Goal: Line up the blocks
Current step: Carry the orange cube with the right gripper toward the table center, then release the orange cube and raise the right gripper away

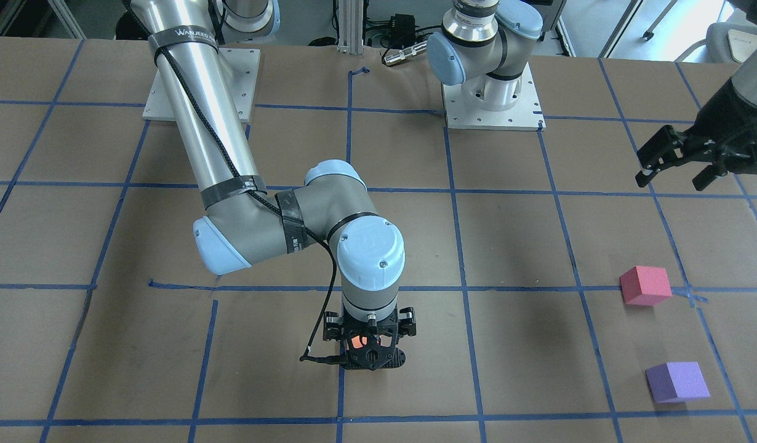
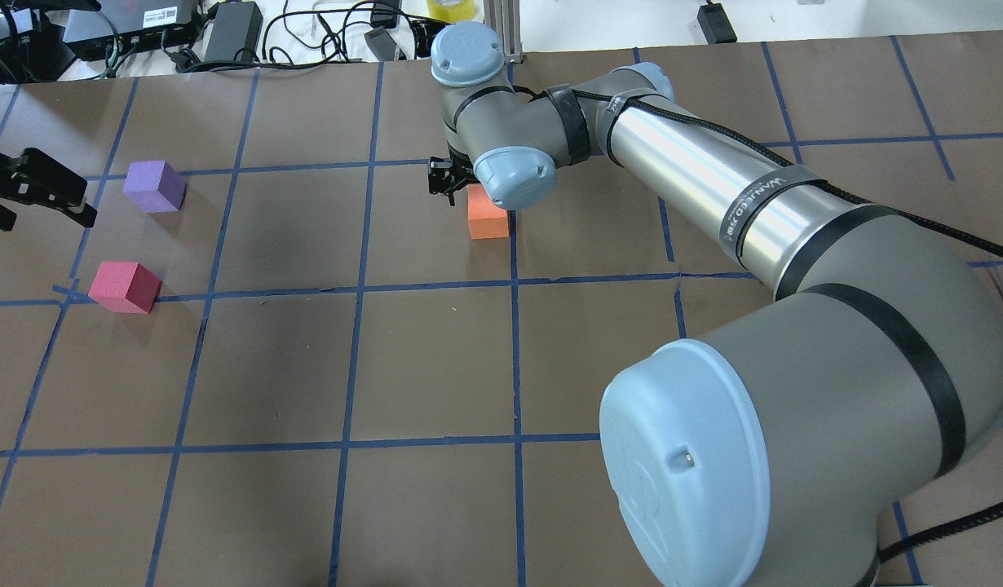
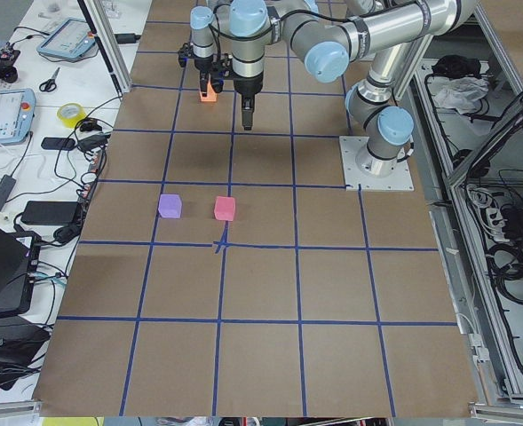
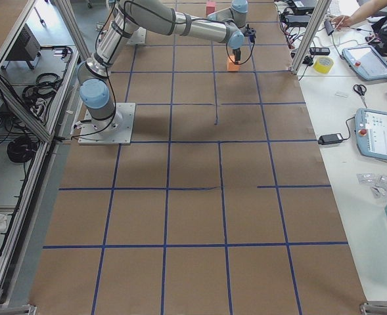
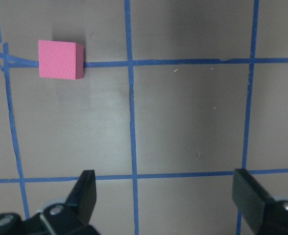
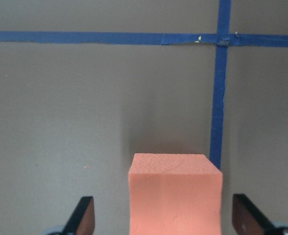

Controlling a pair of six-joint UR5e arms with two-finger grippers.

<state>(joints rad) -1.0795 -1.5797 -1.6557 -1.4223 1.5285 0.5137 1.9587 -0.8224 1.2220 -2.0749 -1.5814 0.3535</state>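
Orange foam cube (image 6: 175,193) sits low-centre between released jaws of our right gripper (image 6: 166,218); our left gripper (image 5: 168,193) gapes too.

Robotics lab. Two collaborative-type arms, right arm (image 2: 713,187) and left arm (image 1: 483,55), bolted through metal base plates (image 1: 526,120) onto one large worktop (image 2: 436,367). Worktop covered in brown paper, marked off by blue tape grid (image 2: 357,289). Aluminium extrusion post (image 1: 349,24) at worktop edge. White side bench (image 4: 351,170) carries teach pendants (image 4: 380,134), tape roll (image 4: 324,64), scissors (image 4: 359,90). Power bricks and tangled cables (image 2: 232,28) along far edge. Operator's arm (image 4: 361,13) over bench. Cable bundles (image 3: 510,257) beside frame.
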